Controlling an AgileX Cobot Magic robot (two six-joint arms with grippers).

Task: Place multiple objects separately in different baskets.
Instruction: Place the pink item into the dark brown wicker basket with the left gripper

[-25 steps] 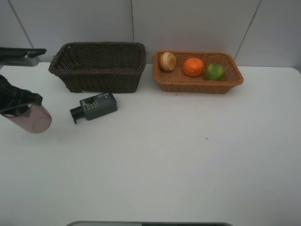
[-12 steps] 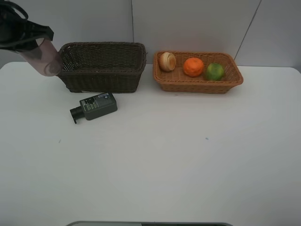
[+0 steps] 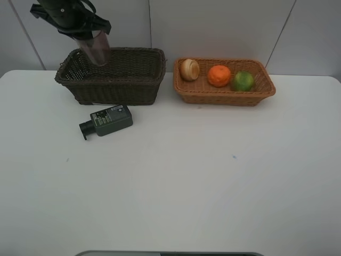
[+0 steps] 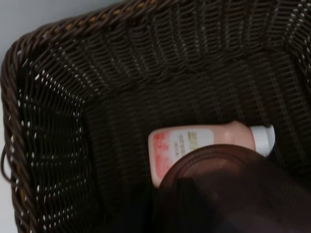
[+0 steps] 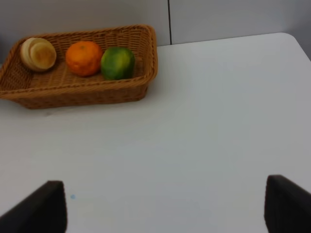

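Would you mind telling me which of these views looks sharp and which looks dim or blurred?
Exterior high: evenly lit and sharp, soft shadows under the dark brown basket. Left wrist: dim inside that basket, the mauve cup a dark blur up close, the pink bottle readable. Right wrist: bright, the fingers out of focus.

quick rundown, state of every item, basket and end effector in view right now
mauve cup: held over the dark basket
left end effector: shut on the cup
right end effector: open, empty
dark basket: holds a pink bottle lying flat
tan basket: holds three fruits
dark green bottle: on its side on the table
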